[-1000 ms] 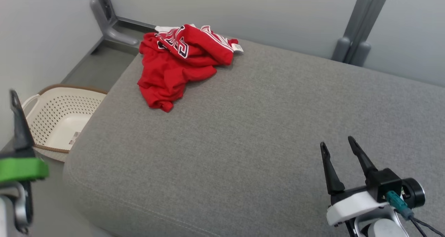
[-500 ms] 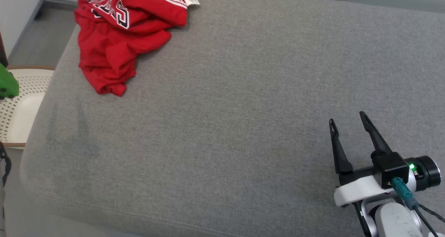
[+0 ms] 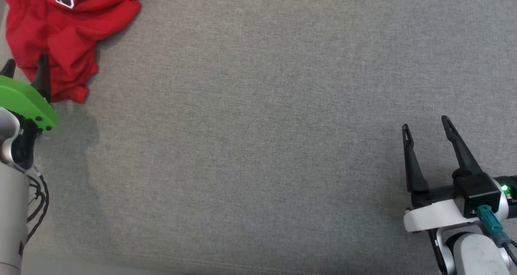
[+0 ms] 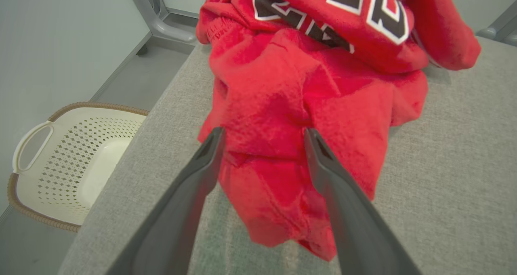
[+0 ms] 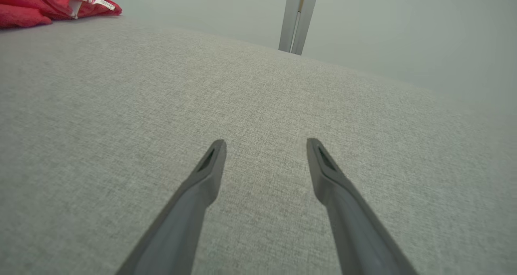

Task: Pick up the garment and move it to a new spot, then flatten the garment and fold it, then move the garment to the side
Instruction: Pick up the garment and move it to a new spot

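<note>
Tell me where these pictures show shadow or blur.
Head view: a soft shadow lies on the grey cushion beside the left gripper. Left wrist view: the garment blurs at its near hem. Right wrist view: the right gripper softens toward the bottom edge.

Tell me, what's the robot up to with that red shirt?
Left gripper open, poised at garment, crumpled, not yet gripped. Right gripper open over grey cushion. Basket on floor, out of the way.
</note>
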### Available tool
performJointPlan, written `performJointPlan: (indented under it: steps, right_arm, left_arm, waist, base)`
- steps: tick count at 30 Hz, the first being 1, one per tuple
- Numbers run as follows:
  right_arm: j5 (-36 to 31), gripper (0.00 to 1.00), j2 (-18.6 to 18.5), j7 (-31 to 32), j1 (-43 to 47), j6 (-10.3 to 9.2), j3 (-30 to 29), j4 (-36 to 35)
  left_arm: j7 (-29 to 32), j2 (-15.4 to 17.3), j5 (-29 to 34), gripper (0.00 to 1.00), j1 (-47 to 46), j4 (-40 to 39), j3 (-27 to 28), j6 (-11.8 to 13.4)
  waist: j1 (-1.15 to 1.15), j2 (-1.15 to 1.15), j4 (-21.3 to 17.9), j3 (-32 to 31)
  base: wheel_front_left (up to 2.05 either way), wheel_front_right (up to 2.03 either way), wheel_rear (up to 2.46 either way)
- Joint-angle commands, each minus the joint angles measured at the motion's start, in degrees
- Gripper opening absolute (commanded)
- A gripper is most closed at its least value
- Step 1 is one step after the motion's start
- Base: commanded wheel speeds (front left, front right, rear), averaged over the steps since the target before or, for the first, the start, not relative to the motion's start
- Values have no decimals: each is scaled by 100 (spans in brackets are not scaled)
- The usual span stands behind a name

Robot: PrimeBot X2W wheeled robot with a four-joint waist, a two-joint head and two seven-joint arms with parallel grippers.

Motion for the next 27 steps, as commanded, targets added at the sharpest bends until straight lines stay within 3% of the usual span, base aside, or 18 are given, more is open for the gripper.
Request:
performJointPlan:
  steps: [1,8,10,11,13,19,27]
  right_arm:
    - [-25,100,-20,7,2,-4,-26,-52]
    - [24,100,-19,4,-71,-4,2,-73]
    - [57,100,-19,-9,-88,-4,17,-40]
    - [68,100,-19,-19,-94,-4,21,-22]
    - [74,100,-20,-38,-111,-4,17,24]
    - [165,100,-20,-113,-201,-4,14,210]
    - [477,100,-20,-261,-222,-4,52,750]
  left_arm:
    - [-38,19,-91,100,-164,61,-66,-4]
    - [-253,129,-209,100,-393,603,-313,-5]
    - [-278,138,-247,65,-455,727,-380,-5]
    - [-295,142,-266,38,-483,772,-413,-5]
    - [-343,158,-317,0,-529,873,-475,-5]
    - [-543,258,-418,0,-644,1084,-729,-6]
    - [-598,817,-428,0,-721,942,-1157,-6]
  waist:
    - [-1,0,-173,239]
    - [-1,0,-261,337]
    - [-1,0,-283,340]
    - [-1,0,-290,337]
    - [-1,0,-300,318]
    - [-1,0,-299,89]
    - [-1,0,-346,-769]
  base:
    - [0,0,0]
    - [0,0,0]
    - [0,0,0]
    - [0,0,0]
    - [0,0,0]
    - [0,0,0]
    - [0,0,0]
